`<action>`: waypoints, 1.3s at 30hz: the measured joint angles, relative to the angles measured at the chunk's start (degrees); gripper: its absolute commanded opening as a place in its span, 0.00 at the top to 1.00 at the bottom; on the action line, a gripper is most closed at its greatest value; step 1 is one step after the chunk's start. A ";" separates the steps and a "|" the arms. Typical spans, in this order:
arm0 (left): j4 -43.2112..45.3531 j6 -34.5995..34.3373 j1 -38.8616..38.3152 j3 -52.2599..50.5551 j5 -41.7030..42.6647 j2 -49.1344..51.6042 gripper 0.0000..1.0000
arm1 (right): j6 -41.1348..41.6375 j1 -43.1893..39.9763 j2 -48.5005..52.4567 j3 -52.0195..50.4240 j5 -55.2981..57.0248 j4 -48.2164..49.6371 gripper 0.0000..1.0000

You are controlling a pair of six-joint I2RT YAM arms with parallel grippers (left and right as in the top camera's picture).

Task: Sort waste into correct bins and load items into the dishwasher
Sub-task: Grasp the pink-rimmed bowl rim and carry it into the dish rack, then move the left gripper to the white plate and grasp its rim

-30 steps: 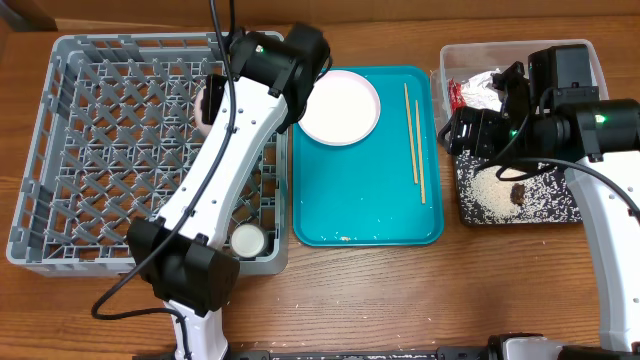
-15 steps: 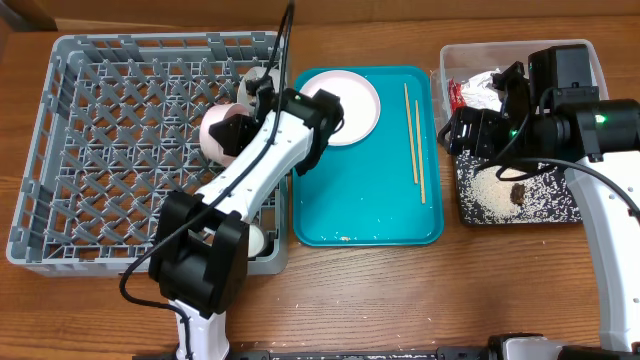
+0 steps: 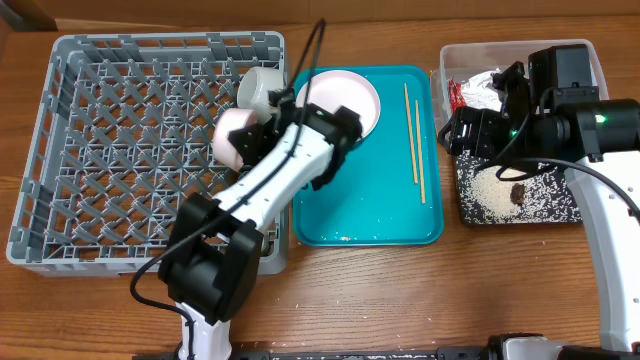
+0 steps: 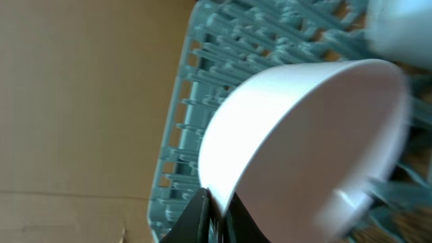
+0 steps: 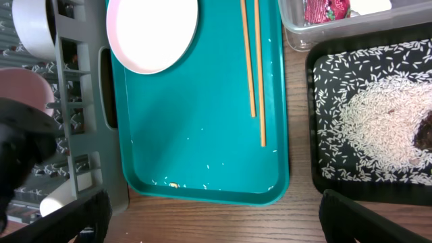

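My left gripper (image 3: 260, 136) is shut on the rim of a white bowl (image 3: 236, 137), holding it tilted over the right side of the grey dish rack (image 3: 60, 150). In the left wrist view the jaws (image 4: 216, 214) pinch the bowl's edge (image 4: 297, 135). A second bowl (image 3: 262, 88) sits in the rack by its right wall. A white plate (image 3: 350, 100) and wooden chopsticks (image 3: 412, 130) lie on the teal tray. My right gripper (image 3: 468, 130) is open and empty, hovering between the teal tray and the bins; its fingers (image 5: 216, 223) are spread wide.
The clear tub (image 3: 590, 60) holds the red-and-silver wrapper (image 3: 462, 95) and white paper (image 3: 487, 85). The black tray (image 3: 565, 215) holds rice (image 3: 490, 190) and a brown lump (image 3: 517, 193). A few rice grains lie on the teal tray (image 3: 360, 200). A small cup (image 5: 54, 196) stands in the rack's front right corner.
My left arm has swung the bowl a little right and toward the front over the rack, uncovering the second bowl behind it. The right arm has not moved.
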 measured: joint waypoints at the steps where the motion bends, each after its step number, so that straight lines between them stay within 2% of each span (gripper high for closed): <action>1: 0.04 -0.15 -1.46 -0.09 1.79 0.00 0.60 | 0.00 0.00 0.00 0.00 0.00 -0.04 0.00; 4: 0.13 -0.17 -2.67 -0.24 5.81 0.00 0.45 | 0.00 0.00 0.00 0.00 -0.02 -0.04 0.00; 11: -0.07 1.79 -2.75 0.42 18.86 0.00 0.26 | 0.00 0.00 0.00 0.00 0.00 -0.02 0.00; 15: -0.09 6.05 -2.75 9.18 27.65 0.44 0.13 | 0.02 0.00 0.00 0.00 -0.02 -0.02 0.00; 16: 0.15 7.04 -2.75 11.17 28.94 0.44 0.13 | -0.02 0.00 0.00 0.00 0.02 0.00 0.00; 19: 3.78 10.47 -2.69 22.23 39.80 0.44 0.15 | 0.00 0.00 0.00 0.00 0.00 -0.07 0.00; 23: 16.70 11.91 -2.36 24.90 52.78 0.44 0.19 | 0.00 0.00 0.00 0.00 0.00 -0.02 0.00; 26: 23.21 11.96 -2.38 24.94 58.80 1.33 0.19 | 0.00 0.00 0.00 0.00 -0.02 -0.04 0.00; 28: 26.75 11.96 -2.49 25.16 61.31 3.80 0.20 | 0.00 0.00 0.00 0.00 0.00 -0.02 0.00; 33: 29.27 12.59 -2.86 25.16 63.65 11.15 0.20 | 0.00 0.00 0.00 0.00 0.02 -0.02 0.00; 39: 34.82 20.63 -2.82 25.16 64.46 16.85 0.21 | -0.02 0.00 0.00 0.00 0.00 -0.04 0.00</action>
